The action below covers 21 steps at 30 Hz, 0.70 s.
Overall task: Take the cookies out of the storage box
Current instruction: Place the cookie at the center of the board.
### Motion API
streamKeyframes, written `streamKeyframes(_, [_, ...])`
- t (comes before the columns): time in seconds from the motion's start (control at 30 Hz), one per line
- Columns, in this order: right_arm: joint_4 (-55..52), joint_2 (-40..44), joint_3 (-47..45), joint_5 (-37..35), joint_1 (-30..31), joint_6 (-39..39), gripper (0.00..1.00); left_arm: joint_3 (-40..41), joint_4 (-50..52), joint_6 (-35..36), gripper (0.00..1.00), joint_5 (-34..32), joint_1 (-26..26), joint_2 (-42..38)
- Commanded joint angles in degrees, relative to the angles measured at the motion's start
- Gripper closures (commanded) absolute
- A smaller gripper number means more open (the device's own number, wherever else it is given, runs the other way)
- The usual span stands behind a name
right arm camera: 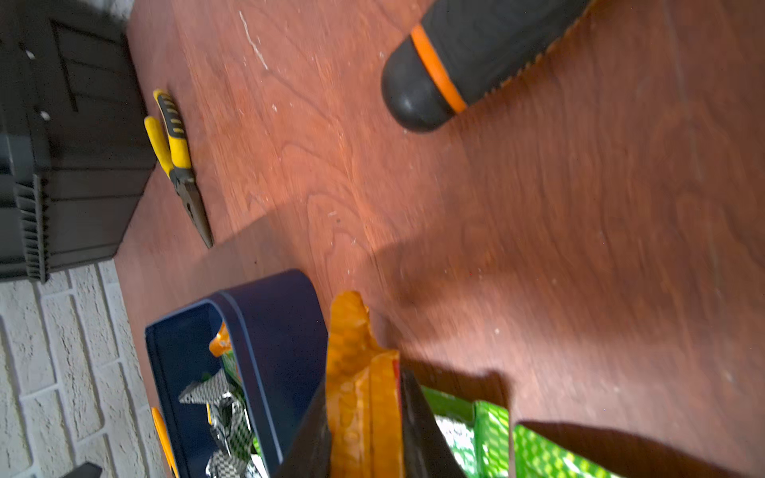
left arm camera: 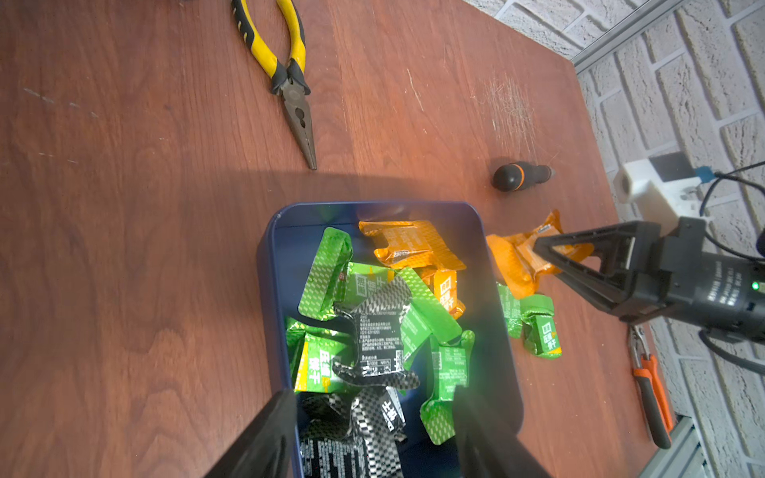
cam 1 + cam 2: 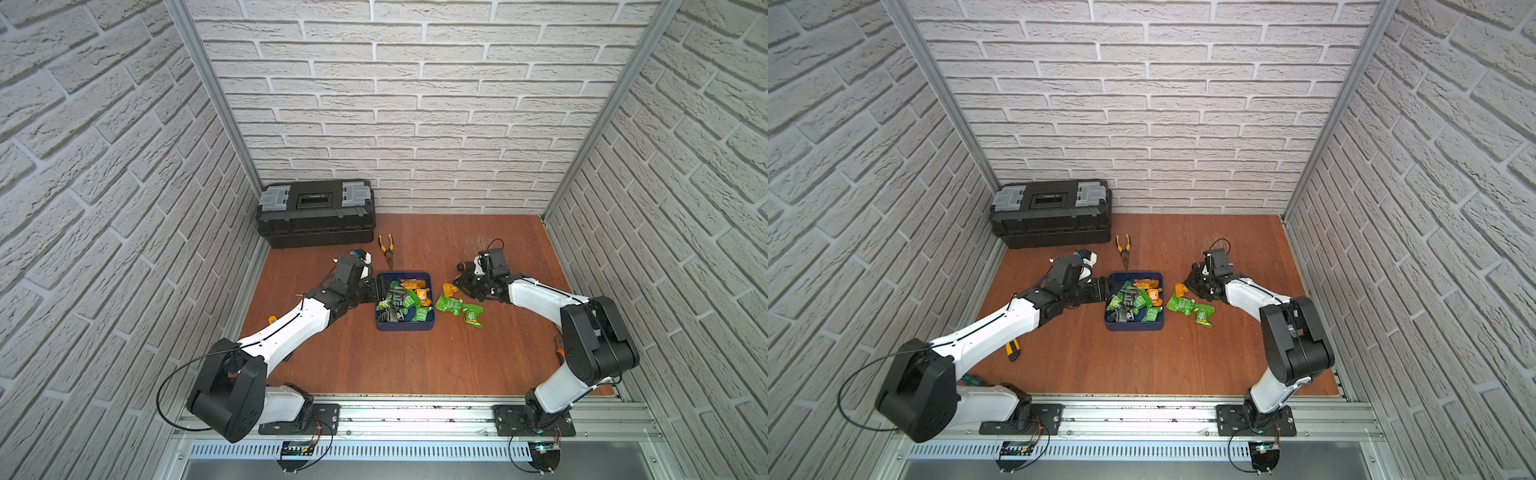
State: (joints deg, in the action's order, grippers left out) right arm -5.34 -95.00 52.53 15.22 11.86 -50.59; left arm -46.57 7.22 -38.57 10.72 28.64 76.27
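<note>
Over the storage box (image 2: 267, 265) the left hand (image 2: 372, 393) hangs spread apart — right hand (image 1: 364, 418) clamped on an orange cookie packet (image 1: 352, 331) just right of it.

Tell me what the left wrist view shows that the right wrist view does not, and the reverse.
Only the left wrist view shows the orange-handled pliers and the left gripper, open over the shallow navy blue tray.
Only the right wrist view shows the large black plastic toolbox.
Both show the tray, the yellow-handled pliers, the black tool handle with an orange ring, and the crinkly orange foil packet pinched in the shut right gripper beside the tray.
</note>
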Motion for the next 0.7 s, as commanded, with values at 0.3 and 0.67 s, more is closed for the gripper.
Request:
streamKeyframes(0.3, [9.7,-3.0,-1.4,-6.9,0.3,-0.6,0.71,-5.4,4.4,-1.2,0.35,0.1,2.3,4.7])
streamKeyframes(0.67, [-2.5,7.5,-3.1,-15.5,0.1,6.4,0.47,-15.0,16.5,-0.1,0.29,-9.4,8.1,12.1])
